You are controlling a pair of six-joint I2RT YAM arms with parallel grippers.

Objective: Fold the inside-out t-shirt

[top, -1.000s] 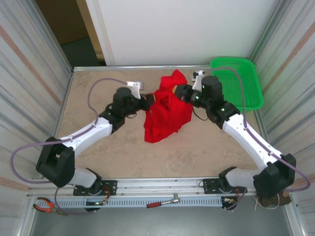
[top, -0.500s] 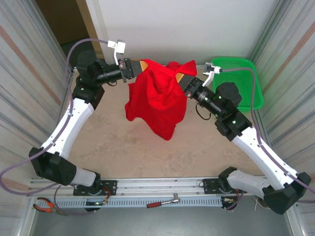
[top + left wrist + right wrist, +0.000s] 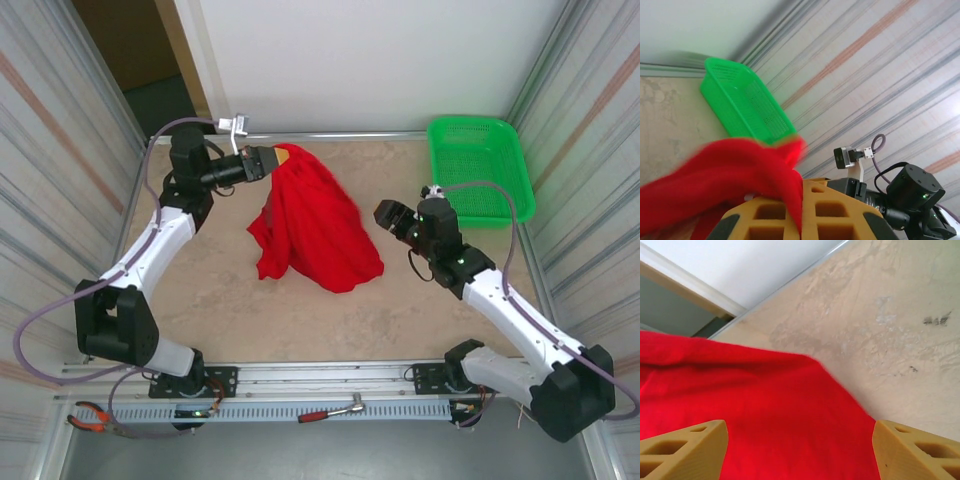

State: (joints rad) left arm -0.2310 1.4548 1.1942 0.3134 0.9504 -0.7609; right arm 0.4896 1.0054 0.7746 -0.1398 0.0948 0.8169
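The beige table [image 3: 300, 320] bears a red t-shirt [image 3: 315, 235] and a green basket [image 3: 480, 165].

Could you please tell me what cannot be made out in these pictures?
T-shirt, top view: sleeves, collar and label lost in its own bunched folds.
Left end effector, left wrist view: pinched part blurred; fingers cut by the bottom edge.
Right end effector, right wrist view: open fingers cut by the bottom edge; height over the cloth unclear.

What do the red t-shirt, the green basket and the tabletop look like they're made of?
Red t-shirt: soft matte cloth, probably cotton; it hangs in limp folds. Green basket: rigid plastic mesh, judging by its open grid. The tabletop: smooth beige stone-look surface with mottled veining, maybe laminate.
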